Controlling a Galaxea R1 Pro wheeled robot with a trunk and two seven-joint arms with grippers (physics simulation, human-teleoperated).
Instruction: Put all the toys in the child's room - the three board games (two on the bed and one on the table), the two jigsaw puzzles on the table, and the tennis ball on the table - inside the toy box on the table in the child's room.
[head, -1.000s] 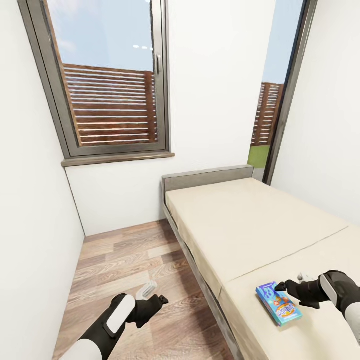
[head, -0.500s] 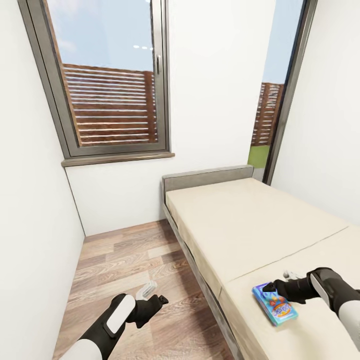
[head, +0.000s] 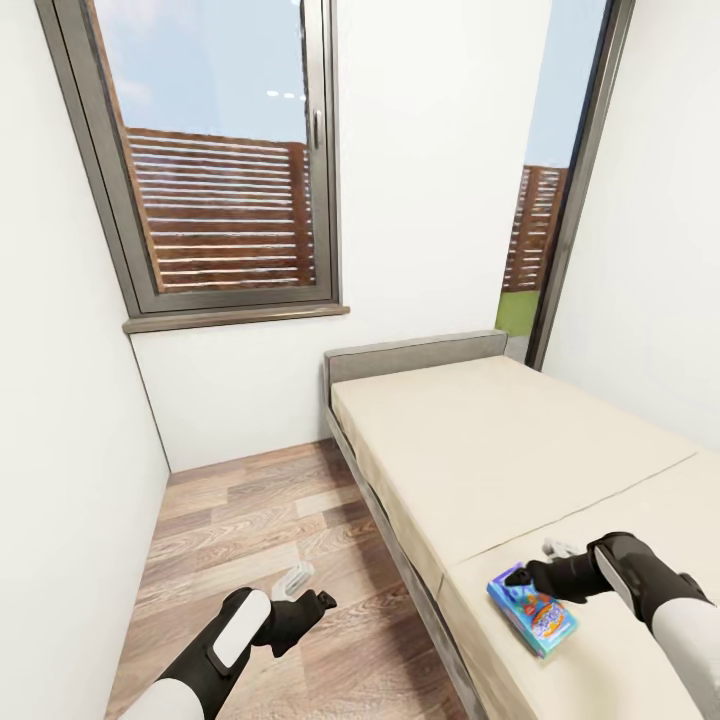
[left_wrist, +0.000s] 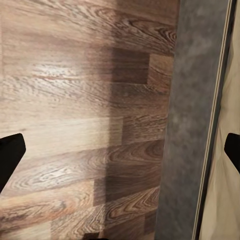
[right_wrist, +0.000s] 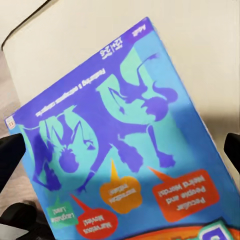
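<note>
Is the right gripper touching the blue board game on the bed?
Yes. In the head view the right gripper overlaps the blue board game; the game has shifted along with the gripper.

I see a small flat blue cardboard board game box (head: 531, 610) printed with purple silhouettes, teal patches and red and orange speech bubbles with white lettering (right_wrist: 125, 165). It lies on the cream-beige bed mattress (head: 500, 450), which has a mottled grey frame (left_wrist: 192, 120). The brown wood-grain plank floor (head: 250, 530) shows darker and lighter boards. My right claw (head: 525, 577) is black; the left claw (head: 310, 590) is black and white.
</note>
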